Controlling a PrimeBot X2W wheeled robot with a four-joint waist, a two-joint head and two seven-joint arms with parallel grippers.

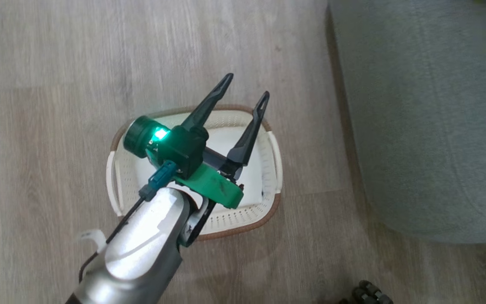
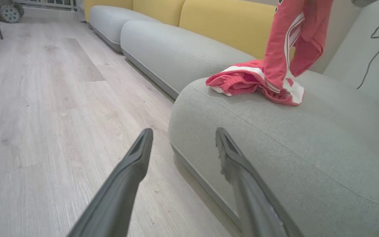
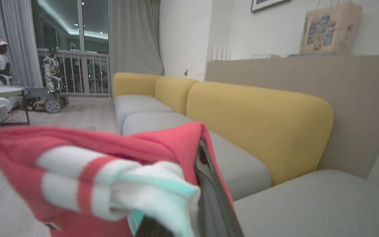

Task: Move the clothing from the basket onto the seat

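Left wrist view: clothing (image 2: 255, 82) half laid on the seat (image 2: 275, 141).
Lower your right gripper (image 3: 206, 179), clenched on the clothing, then release; left gripper (image 1: 246, 85) hangs spread, empty, over the basket (image 1: 264, 217).

Floor: the pale grey wood-grain plank floor (image 1: 57, 63) is showing a smooth, low-sheen finish.
Basket: the small oval white perforated plastic basket (image 1: 234, 217) is looking matt, with a brown woven-look rim.
Seat: the large grey-green fabric sofa cushion (image 2: 291, 148) is showing a fine, matt weave.
Clothing: the bright red jersey cloth with white stripes (image 2: 242, 79) is creasing softly.
Left pincer (image 1: 246, 85): its dark fingers (image 2: 133, 164) are looking like matt plastic.
Forearm: the silver forearm shell (image 1: 141, 245) is gleaming glossily.
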